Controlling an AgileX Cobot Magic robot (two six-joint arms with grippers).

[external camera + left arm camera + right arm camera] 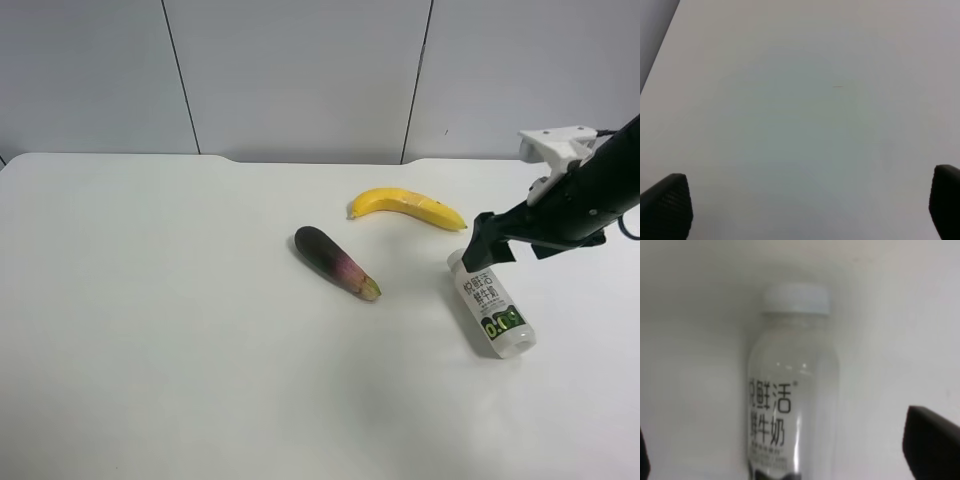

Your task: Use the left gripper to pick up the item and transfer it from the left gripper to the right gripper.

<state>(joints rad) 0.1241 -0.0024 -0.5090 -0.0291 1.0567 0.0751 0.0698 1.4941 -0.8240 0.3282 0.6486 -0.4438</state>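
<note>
The item (490, 305), a small white bottle with a white cap and a green-and-black label mark, lies on its side on the white table (180, 330) at the exterior high view's right. Just above its cap end is the right gripper (485, 245), on the black arm with the white bracket (556, 146). The right wrist view shows the item (792, 390) close up between the wide-apart black fingers of the right gripper (790, 455), which is open and not touching it. The left gripper (805, 210) is open over bare table and holds nothing; its arm is outside the exterior high view.
A yellow banana (405, 208) lies just behind the bottle, and a dark purple eggplant (335, 263) lies to the bottle's left in the exterior high view. The table's back edge meets a grey panelled wall (300, 80).
</note>
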